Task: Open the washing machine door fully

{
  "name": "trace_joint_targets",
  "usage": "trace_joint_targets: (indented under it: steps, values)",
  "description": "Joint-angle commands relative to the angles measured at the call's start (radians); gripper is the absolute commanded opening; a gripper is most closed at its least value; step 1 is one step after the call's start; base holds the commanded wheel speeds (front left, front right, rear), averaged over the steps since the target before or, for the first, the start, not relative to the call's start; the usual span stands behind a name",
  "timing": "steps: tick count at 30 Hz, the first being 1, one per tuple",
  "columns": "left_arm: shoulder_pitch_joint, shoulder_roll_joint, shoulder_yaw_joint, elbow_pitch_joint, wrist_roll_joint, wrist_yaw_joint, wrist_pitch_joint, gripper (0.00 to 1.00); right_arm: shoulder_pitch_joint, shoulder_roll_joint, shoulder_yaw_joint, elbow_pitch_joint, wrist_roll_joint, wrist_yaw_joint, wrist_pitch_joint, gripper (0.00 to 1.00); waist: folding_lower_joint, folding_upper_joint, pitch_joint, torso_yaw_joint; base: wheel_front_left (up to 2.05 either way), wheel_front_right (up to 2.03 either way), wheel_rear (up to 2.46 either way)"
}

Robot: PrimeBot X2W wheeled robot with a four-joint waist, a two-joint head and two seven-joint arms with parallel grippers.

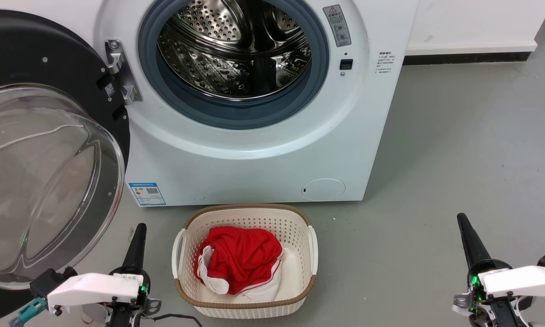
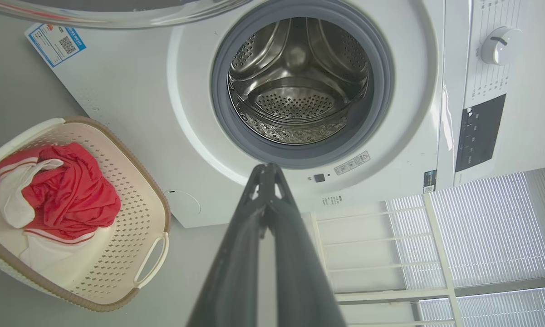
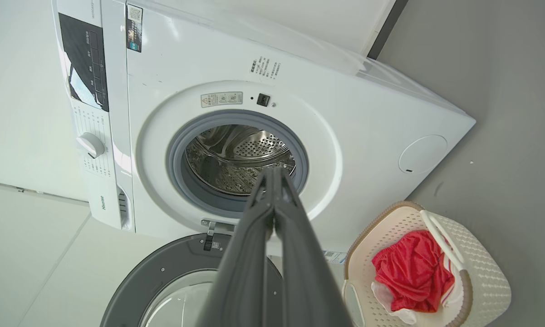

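The white washing machine (image 1: 263,163) faces me with its steel drum (image 1: 236,50) exposed inside the grey rubber ring. The glossy black washing machine door (image 1: 36,59) is swung wide out to the left on its metal hinge (image 1: 118,68), and its clear glass bowl (image 1: 45,181) bulges toward me. The door (image 3: 163,281) is also seen from the right wrist. My left gripper (image 1: 139,227) is shut and empty, low on the left just right of the glass bowl and apart from it. My right gripper (image 1: 461,219) is shut and empty at the lower right, far from the machine.
A cream perforated laundry basket (image 1: 245,210) holding a red and white garment (image 1: 240,259) stands on the grey floor right before the machine, between my arms. Open floor (image 1: 458,150) stretches to the right. A white slatted rack (image 2: 376,245) stands beside the machine.
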Motion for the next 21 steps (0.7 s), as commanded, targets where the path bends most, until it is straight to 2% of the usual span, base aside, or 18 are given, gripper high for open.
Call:
trace_joint_targets:
  steps: [1,21]
  values:
    - [-0.021,0.0,0.006,-0.003,-0.021,-0.008,0.007,0.0,-0.02,-0.005,-0.003,0.0,0.024,0.0,0.005,0.0,0.0,0.0,0.0,0.0,0.0,0.0,0.0]
    - [-0.031,-0.011,0.025,0.008,-0.183,-0.028,0.05,0.0,-0.037,-0.002,-0.019,0.019,0.192,0.0,0.036,0.0,0.0,0.0,0.0,0.003,0.0,0.0,0.0]
